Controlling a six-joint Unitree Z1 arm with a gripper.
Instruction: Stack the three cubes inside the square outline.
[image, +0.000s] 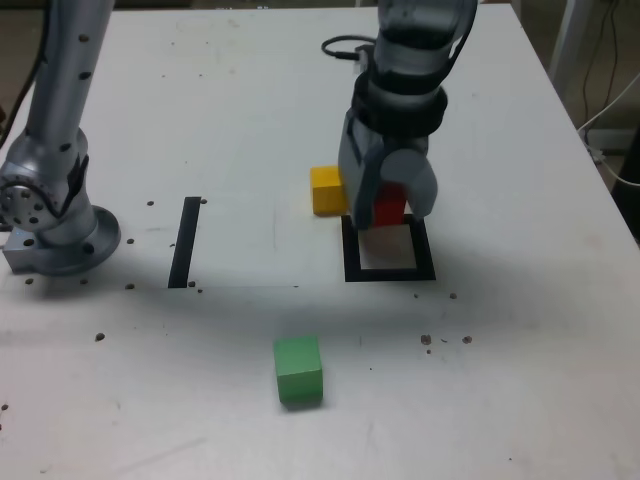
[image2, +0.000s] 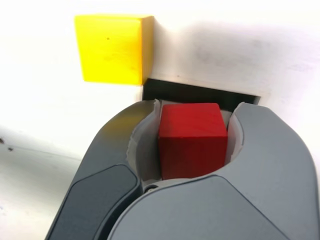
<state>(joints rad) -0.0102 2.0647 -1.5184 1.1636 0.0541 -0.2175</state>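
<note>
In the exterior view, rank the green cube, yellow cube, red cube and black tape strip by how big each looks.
1. Black tape strip, longest though thin.
2. Green cube, nearest the camera.
3. Yellow cube.
4. Red cube, mostly hidden by the gripper, so its rank is unsure.

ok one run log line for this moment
claw: shut on red cube | over square outline | yellow cube, green cube: on table
</note>
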